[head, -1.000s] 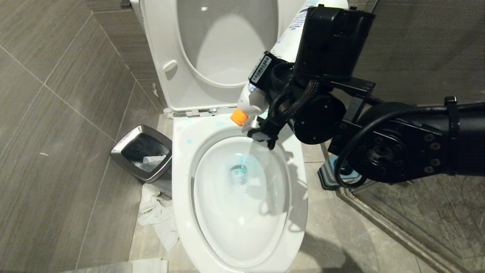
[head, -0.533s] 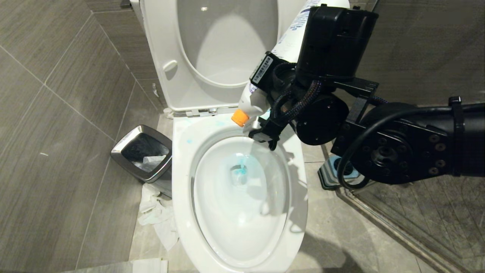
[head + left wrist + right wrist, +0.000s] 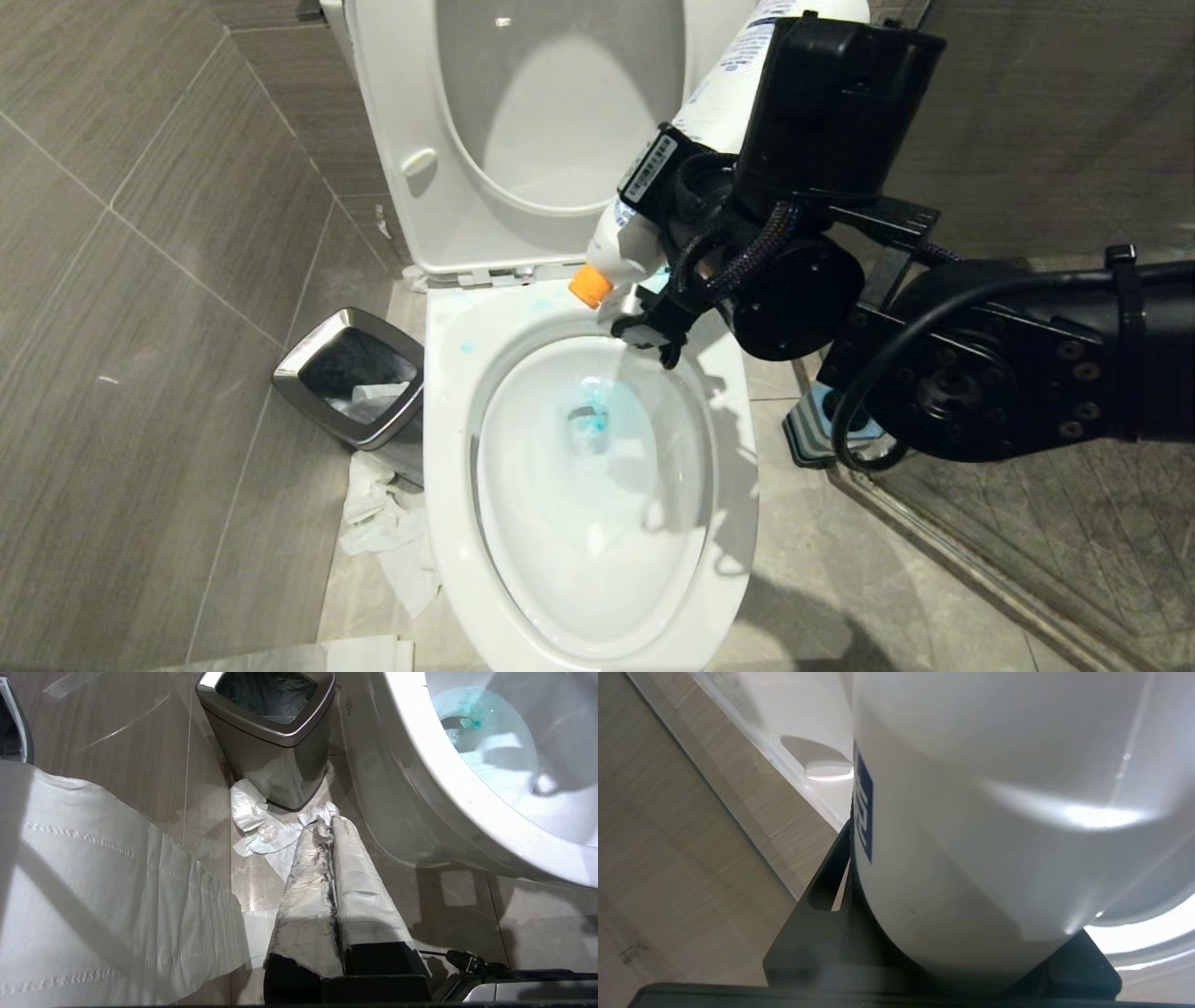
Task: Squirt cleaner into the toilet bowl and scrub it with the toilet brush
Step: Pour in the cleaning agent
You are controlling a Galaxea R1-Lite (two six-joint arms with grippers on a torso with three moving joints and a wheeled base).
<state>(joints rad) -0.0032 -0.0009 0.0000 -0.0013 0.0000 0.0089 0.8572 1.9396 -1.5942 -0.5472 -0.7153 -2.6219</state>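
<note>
The toilet bowl [image 3: 448,448] is the largest thing here, its white rim wide and glossy, and everything else is placed from it. Its seat and lid [image 3: 551,112] stand raised at the back of the toilet bowl. Across the right side of the toilet bowl reaches the right arm, and its right hand [image 3: 644,289] hangs over the back right of the rim, clenched around a white cleaner bottle [image 3: 724,98]. The cleaner bottle is tilted steeply, base high against the raised lid and orange nozzle [image 3: 589,285] low, just above the rim's back edge. In the right wrist view the bottle's white body [image 3: 994,812] fills the space between the black fingers [image 3: 817,914], which press against its sides.

On the floor left of the toilet bowl stands a square waste bin [image 3: 350,378] with a chrome rim, close beside the porcelain. Crumpled paper [image 3: 387,532] lies on the floor against the bin's foot and the toilet bowl's left flank. A blue-grey brush stand [image 3: 808,429] sits on the floor just right of the toilet bowl, partly hidden behind the arm.

The left hand [image 3: 331,826] shows only in its own wrist view, low beside the toilet bowl's outer wall, its two wrapped fingers pressed together, holding nothing.

The cleaner [image 3: 590,425] lies as turquoise liquid at the drain in the bottom of the toilet bowl, with paler blue smears around it and faint blue specks [image 3: 465,347] on the left back rim.
</note>
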